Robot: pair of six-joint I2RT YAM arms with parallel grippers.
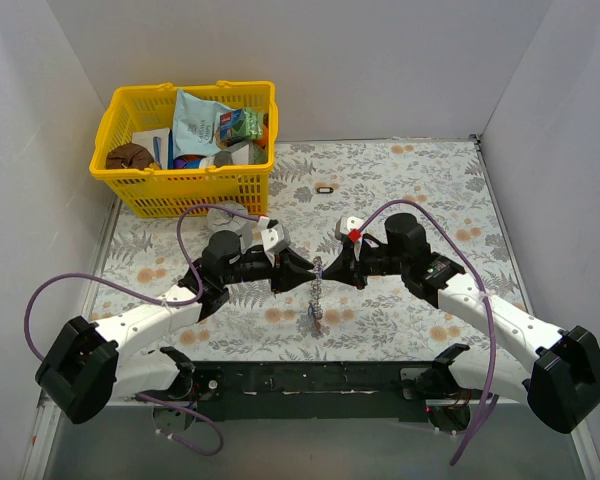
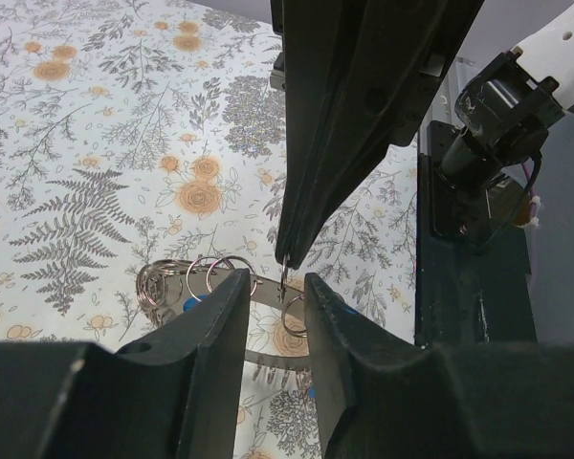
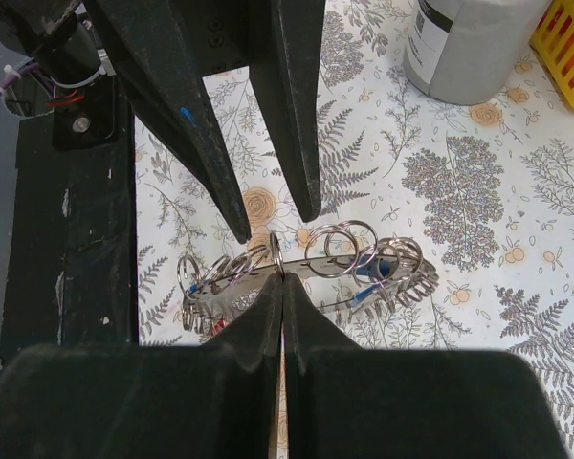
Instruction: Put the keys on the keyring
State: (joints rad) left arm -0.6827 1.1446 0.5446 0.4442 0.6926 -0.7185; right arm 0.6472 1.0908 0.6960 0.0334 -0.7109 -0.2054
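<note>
Keys (image 3: 383, 269) with blue heads hang on thin loops along the keyring (image 3: 407, 287), which hangs from the right claw well above the flowery tabletop (image 3: 478, 191), in the middle, just in front of the two arms. The right claw (image 3: 282, 279) is pressed together and pinches one little wire ring (image 3: 275, 251) that stands up just over the keyring. The left claw (image 2: 275, 279) is only a little open, with one finger on each side of that same little wire ring, not touching it as far as I can see. I think the job now is to pass the keyring from the right claw to the left claw. To do it well, the right claw should hold tight and not twist, so the ring does not slip out. The left claw should come in slowly and low. It should close on that little wire ring to take over the hold, not on the other loops, which sit very close by. The two claws are nearly touching, so small gentle moves are best. A grey tin (image 3: 469, 48) and a yellow basket (image 1: 195, 195) are well away and should not get in the way.
</note>
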